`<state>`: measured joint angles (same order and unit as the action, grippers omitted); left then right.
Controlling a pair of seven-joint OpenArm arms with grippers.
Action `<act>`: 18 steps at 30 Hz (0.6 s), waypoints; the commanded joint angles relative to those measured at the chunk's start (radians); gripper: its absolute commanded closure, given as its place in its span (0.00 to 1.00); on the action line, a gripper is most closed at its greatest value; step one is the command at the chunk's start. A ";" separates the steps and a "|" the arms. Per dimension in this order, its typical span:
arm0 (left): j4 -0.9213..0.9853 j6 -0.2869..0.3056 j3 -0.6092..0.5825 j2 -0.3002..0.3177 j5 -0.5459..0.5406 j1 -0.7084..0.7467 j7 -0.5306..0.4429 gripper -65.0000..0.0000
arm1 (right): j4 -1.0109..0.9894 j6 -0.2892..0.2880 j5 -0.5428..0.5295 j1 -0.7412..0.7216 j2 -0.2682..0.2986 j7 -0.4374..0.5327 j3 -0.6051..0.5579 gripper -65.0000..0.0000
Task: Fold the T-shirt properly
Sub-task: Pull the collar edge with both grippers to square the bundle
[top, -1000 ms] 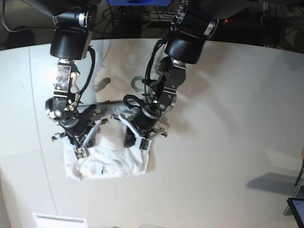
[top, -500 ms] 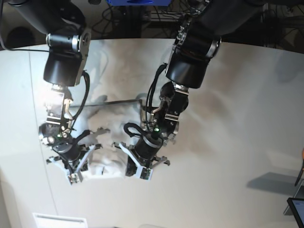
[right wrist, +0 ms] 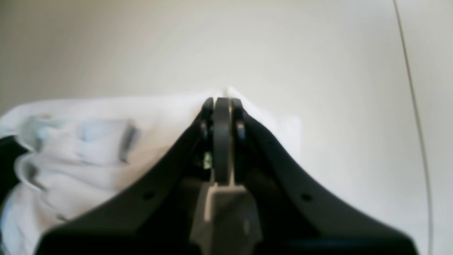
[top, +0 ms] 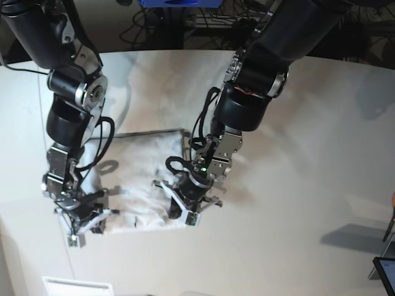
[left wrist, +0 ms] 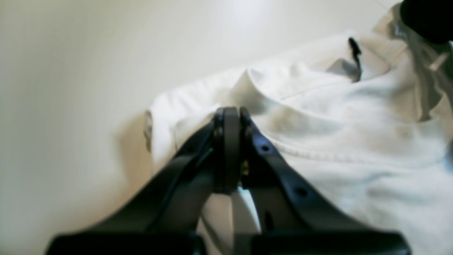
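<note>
i saw the t-shirt point(top: 145, 182) lying folded and rumpled on the tabletop point(top: 308, 154), left of centre in the base view. my left gripper point(top: 188, 216) was clamped on its hem at the 4 o'clock corner. my right gripper point(top: 80, 233) pinched the 8 o'clock corner, jaws fully together on cloth.

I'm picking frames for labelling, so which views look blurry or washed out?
Left wrist: left gripper soft, T-shirt blurred. Right wrist: right gripper blurred, table washed pale. Base: sharper, with arm shadows on the table.
</note>
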<state>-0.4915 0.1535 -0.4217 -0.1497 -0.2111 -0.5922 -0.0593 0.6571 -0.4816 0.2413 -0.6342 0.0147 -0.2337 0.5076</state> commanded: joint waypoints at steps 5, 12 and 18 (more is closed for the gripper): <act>-0.011 -0.002 -0.003 -0.007 -0.001 0.002 -0.009 1.00 | -0.072 -0.012 -0.007 -0.003 0.004 0.067 -0.004 0.97; -0.140 -0.002 0.031 0.008 -0.001 -0.012 0.002 1.00 | 0.053 -0.021 -0.004 0.003 0.004 0.036 -0.007 0.97; -0.350 -0.002 0.160 0.012 0.002 0.002 0.164 1.00 | 0.281 -0.072 -0.007 0.052 0.004 -0.088 -0.005 0.97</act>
<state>-0.8276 0.1364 -0.2577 -0.1219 -0.2050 -0.5713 0.1295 0.9295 -0.5430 0.2440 -0.5606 0.0174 -0.3351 0.5045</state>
